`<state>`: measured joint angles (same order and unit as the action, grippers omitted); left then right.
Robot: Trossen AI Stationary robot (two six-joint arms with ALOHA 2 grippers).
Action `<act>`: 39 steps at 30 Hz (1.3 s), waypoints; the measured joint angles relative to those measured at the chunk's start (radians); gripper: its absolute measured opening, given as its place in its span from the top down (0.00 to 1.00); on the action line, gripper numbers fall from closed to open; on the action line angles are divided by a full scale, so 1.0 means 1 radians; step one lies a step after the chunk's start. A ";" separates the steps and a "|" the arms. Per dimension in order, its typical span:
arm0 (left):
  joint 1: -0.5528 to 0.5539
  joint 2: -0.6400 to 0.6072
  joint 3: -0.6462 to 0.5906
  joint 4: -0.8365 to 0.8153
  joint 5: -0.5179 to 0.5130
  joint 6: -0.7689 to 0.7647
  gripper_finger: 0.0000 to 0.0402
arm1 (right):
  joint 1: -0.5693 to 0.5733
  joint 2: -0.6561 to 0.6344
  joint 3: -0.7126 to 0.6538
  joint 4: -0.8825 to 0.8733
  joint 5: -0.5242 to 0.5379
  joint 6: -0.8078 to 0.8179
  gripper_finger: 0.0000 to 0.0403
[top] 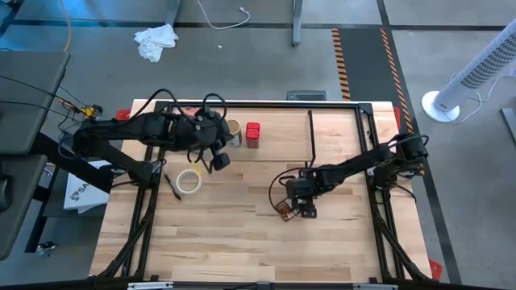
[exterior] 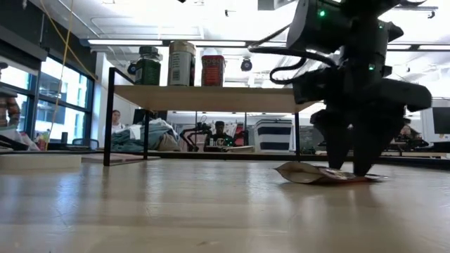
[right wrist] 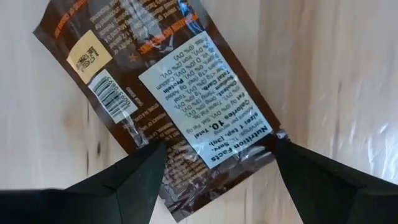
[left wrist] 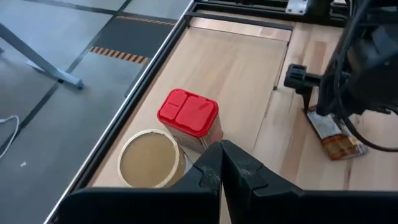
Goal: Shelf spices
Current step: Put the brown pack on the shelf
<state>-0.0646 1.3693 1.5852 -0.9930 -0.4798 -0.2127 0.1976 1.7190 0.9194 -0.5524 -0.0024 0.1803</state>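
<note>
We are seeing the flat packet (right wrist: 180,106) lying on the table (top: 226,242), between the spread fingers (right wrist: 130,180) of the right gripper (top: 304,208), while three jars are standing on the shelf (exterior: 211,98).

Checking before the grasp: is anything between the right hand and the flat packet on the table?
Nothing visible. The right hand is directly over the packet, fingers open and straddling one end, tips at table level. The packet lies alone on bare wood; the tape roll sits well off toward the left hand.
</note>
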 joint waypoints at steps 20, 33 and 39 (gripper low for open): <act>-0.033 -0.005 0.000 0.171 -0.034 -0.074 1.00 | 0.069 0.061 0.020 -0.016 -0.002 0.020 0.95; -0.055 0.000 0.000 0.215 -0.075 -0.093 1.00 | 0.091 -0.069 0.302 -0.339 0.245 -0.160 0.99; -0.060 0.049 0.000 0.279 -0.022 -0.198 1.00 | 0.086 -0.125 0.519 -0.453 0.380 -0.279 1.00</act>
<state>-0.1246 1.4179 1.5852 -0.7145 -0.5018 -0.4108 0.2835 1.5941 1.4383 -1.0051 0.3774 -0.0985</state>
